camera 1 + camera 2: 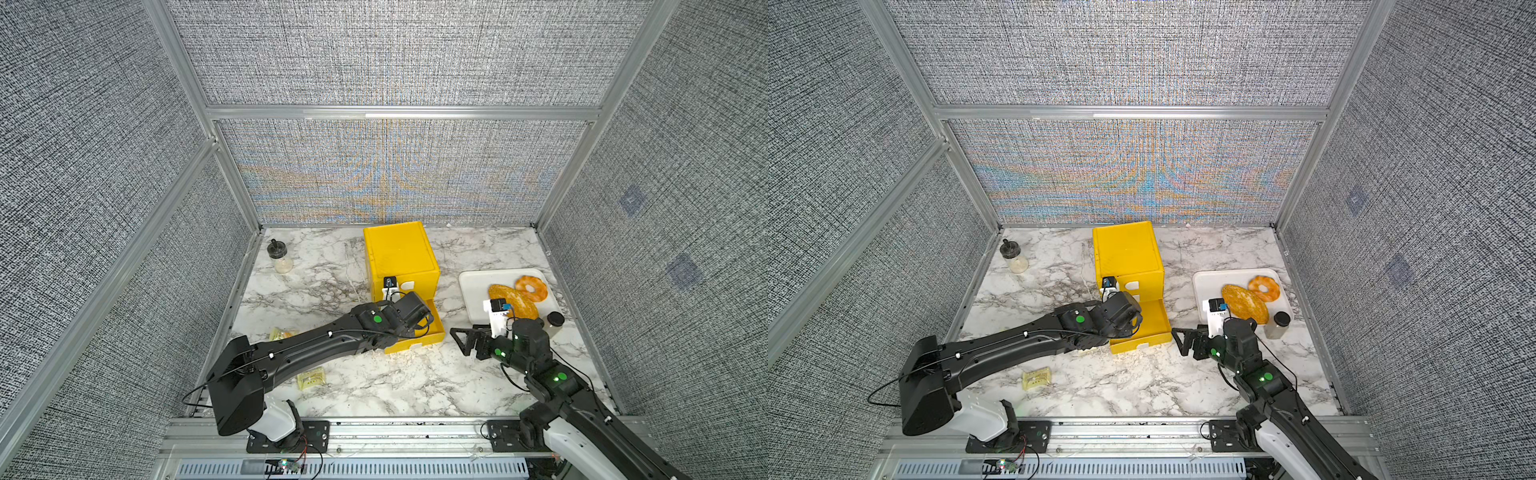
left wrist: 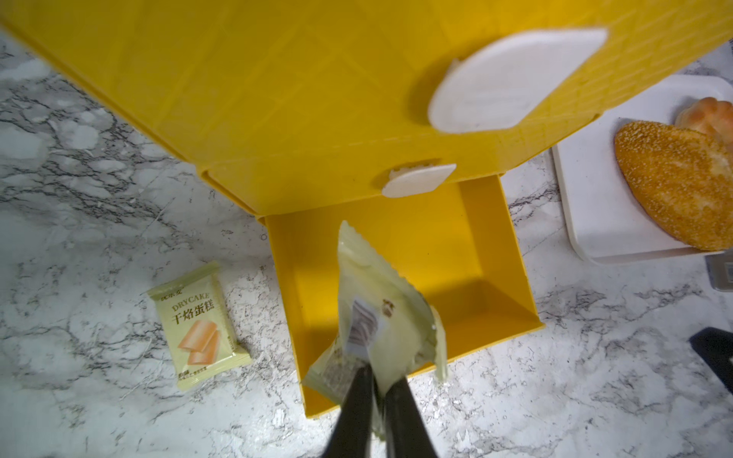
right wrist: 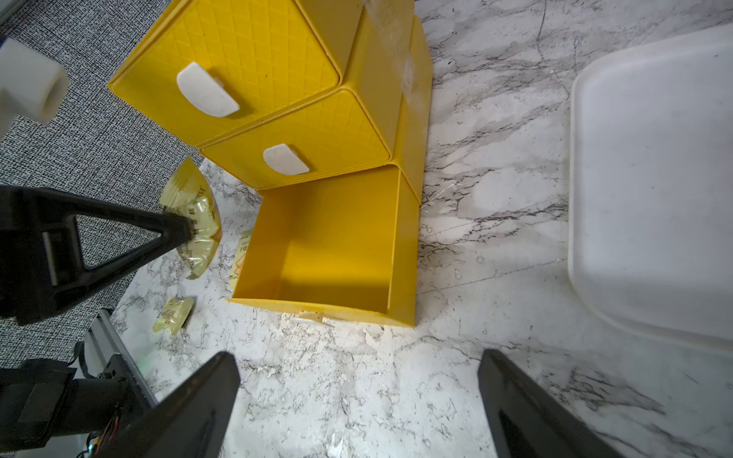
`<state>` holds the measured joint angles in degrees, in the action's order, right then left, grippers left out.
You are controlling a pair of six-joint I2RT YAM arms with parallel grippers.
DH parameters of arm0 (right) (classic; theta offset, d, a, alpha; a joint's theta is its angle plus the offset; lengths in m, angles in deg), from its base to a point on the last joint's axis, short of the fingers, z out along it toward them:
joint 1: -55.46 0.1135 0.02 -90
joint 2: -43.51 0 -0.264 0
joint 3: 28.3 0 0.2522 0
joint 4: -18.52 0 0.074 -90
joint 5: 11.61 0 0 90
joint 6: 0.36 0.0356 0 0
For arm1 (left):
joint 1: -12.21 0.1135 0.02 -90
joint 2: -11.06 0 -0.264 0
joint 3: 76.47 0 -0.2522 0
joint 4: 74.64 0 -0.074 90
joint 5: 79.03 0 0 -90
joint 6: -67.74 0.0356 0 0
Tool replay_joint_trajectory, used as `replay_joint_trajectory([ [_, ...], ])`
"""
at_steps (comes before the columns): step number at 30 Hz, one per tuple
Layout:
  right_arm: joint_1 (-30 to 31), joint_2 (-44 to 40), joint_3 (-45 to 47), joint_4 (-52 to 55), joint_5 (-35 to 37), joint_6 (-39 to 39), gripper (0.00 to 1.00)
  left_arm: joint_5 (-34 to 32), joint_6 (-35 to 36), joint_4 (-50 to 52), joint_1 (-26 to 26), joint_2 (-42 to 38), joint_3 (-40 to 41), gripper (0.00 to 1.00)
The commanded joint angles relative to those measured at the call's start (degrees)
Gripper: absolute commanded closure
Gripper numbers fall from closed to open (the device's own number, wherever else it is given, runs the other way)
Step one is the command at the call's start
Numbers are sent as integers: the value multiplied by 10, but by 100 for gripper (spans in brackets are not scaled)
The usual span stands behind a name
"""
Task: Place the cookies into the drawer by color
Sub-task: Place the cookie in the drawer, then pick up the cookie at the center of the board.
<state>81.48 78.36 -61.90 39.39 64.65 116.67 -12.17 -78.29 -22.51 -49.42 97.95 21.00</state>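
Matte black shells on left arm [image 1: 316,345] and right arm [image 1: 557,386]; black, triangular open-frame fingers [image 3: 119,209]. Just behind the fingers, green lights [image 1: 377,319]; farther back, thin black cable [image 1: 324,335] with white clips, white base covers [image 1: 276,419].

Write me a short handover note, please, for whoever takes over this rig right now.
Left gripper: pinching a pale yellow packet, apparently over the open bottom drawer; not yet dropped.
Right gripper: open, empty, beside that drawer.
Drawer unit: upper two drawers shut, contents unseen; the bottom one looks empty.
Loose packets, all pale yellow, on the table: one by the drawer, two nearer the left arm's base.
Left to do: drop the held one, then collect the loose ones. No black or white packets in view.
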Motion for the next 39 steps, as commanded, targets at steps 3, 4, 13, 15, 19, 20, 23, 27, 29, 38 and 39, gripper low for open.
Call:
replay_joint_trajectory([
  [3, 1, 1, 2, -1, -1, 4, 1, -25, 12, 5, 0, -12, 4, 52],
  [4, 1, 0, 2, -1, -2, 5, 1, -24, 15, 5, 0, -18, 7, 47],
  [13, 6, -8, 21, -18, -23, 14, 1, -54, -8, 29, 1, -135, 103, 15],
  [15, 13, -5, 22, -25, -27, 13, 1, -67, -18, 29, 3, -163, 134, 8],
  [19, 48, 7, 22, -42, -24, 12, 2, -77, -34, 29, 13, -211, 194, 1],
  [20, 59, 11, 22, -45, -16, 12, 2, -75, -36, 29, 18, -217, 204, 1],
  [23, 106, 23, 15, -52, 14, 13, 3, -60, -37, 26, 37, -226, 229, 1],
  [27, 161, 32, 12, -62, 53, 14, 5, -16, -28, -3, 65, -208, 253, 1],
  [29, 179, 36, 12, -67, 67, 15, 8, 8, -23, -26, 77, -191, 264, 1],
  [38, 236, 51, 4, -60, 121, 15, 14, 49, -11, -68, 109, -75, 247, 15],
  [39, 237, 51, 4, -60, 123, 16, 14, 49, -7, -68, 113, -61, 241, 15],
])
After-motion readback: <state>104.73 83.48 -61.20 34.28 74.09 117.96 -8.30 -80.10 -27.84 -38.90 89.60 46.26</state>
